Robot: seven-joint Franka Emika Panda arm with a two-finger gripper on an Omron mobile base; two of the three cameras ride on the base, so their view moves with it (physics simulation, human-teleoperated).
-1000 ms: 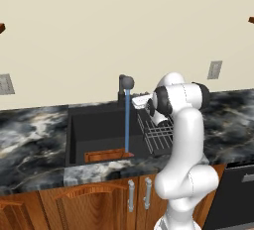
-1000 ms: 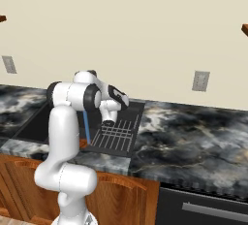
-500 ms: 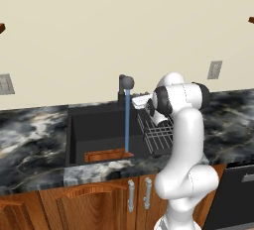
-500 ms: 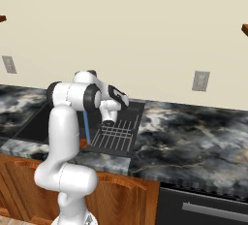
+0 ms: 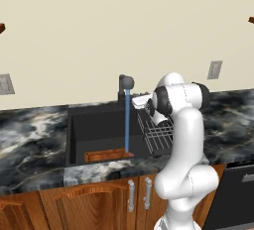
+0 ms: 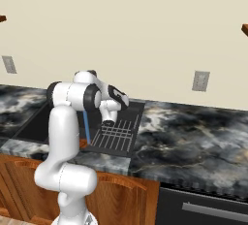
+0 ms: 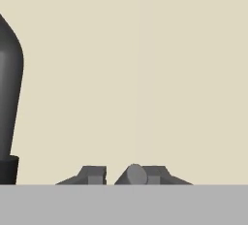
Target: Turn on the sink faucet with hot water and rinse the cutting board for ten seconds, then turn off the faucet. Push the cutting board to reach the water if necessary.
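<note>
In your sink [image 5: 79,125], water [image 5: 127,122] falls from the faucet [image 5: 125,84] onto the board [image 5: 104,154]'s right end; beside the faucet, your gripper [image 5: 141,99] is partly open, empty.

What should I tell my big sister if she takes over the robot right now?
Hand: holds nothing, fingers partly open, beside the sink faucet.
Water is running, falling onto the right end of the cutting board, which lies at the front of the sink.
Done: faucet on, board under the stream.
Left: finish the rinse, then turn the faucet off. Whether the water is hot can't be told.
</note>
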